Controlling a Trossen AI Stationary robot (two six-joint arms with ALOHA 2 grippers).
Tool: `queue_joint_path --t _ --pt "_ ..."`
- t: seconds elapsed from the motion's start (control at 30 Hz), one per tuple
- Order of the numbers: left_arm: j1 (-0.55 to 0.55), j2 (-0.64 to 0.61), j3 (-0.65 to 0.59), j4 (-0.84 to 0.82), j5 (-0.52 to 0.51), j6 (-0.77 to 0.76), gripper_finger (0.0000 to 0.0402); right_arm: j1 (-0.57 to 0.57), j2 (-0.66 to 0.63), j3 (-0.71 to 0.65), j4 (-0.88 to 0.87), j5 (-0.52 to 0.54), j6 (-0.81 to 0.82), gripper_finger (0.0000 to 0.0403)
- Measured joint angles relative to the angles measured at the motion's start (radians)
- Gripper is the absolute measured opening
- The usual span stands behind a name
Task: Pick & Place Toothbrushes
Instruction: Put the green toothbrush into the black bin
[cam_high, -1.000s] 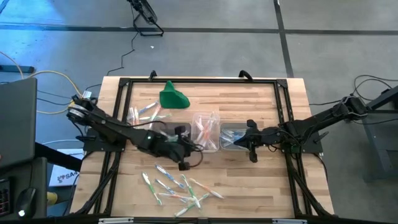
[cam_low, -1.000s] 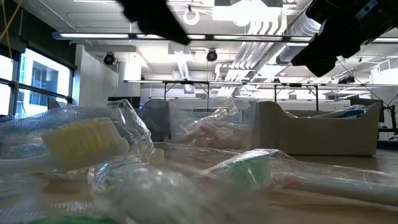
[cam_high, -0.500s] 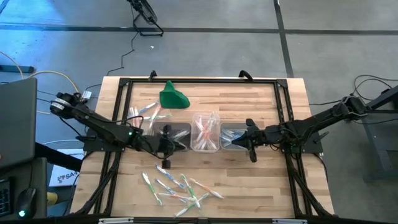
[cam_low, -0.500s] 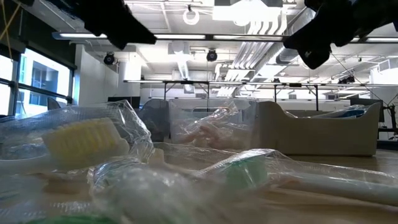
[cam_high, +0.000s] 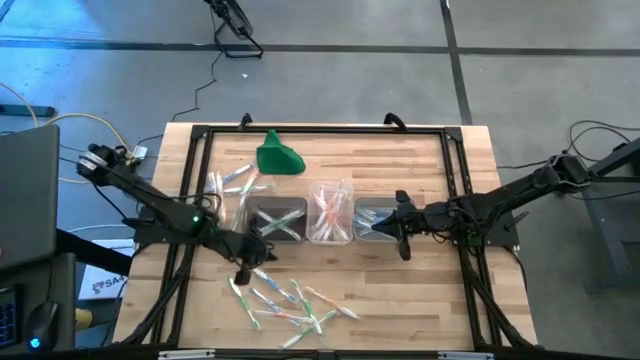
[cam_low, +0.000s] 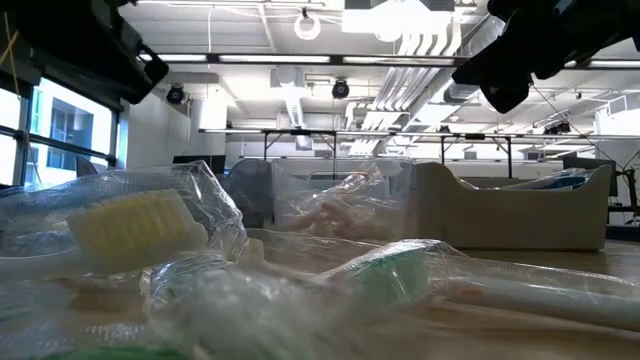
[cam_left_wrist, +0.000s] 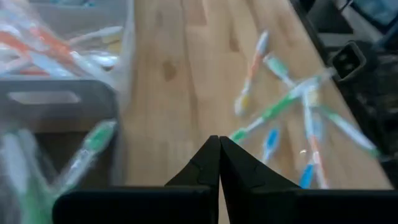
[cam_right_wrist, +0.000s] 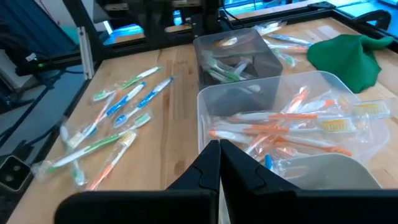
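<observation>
Several wrapped toothbrushes (cam_high: 285, 300) lie loose on the wood near the front edge, and a few more (cam_high: 233, 183) lie at the far left. Three tubs stand in a row. The left tub (cam_high: 278, 221) holds green toothbrushes (cam_right_wrist: 227, 71), the middle tub (cam_high: 331, 212) orange ones (cam_right_wrist: 292, 127), and the right tub (cam_high: 374, 218) bluish ones. My left gripper (cam_high: 243, 272) hangs shut and empty between the left tub and the loose toothbrushes (cam_left_wrist: 280, 102). My right gripper (cam_high: 403, 246) hovers shut and empty over the right tub.
A green cloth-like lump (cam_high: 278, 156) lies at the far side of the table. A black frame (cam_high: 320, 130) runs round the tabletop. Bare wood (cam_high: 420, 290) lies at the near right and behind the tubs.
My left gripper has drawn back from in front of the tubs toward the table's left and near edges, sinking a little, and the left tub now shows uncovered. My right arm has kept still.
</observation>
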Motion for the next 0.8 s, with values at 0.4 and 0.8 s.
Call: queue_joint_path --t 0.4,0.8 --pt "-0.111 0.012 0.002 -0.130 0.007 -0.186 0.0001 0.000 0.011 0.000 0.011 0.001 0.002 0.0002" --pt "-0.137 0.026 0.003 -0.127 0.162 -0.002 0.0000 0.000 0.011 0.000 0.019 0.081 0.064 0.0002"
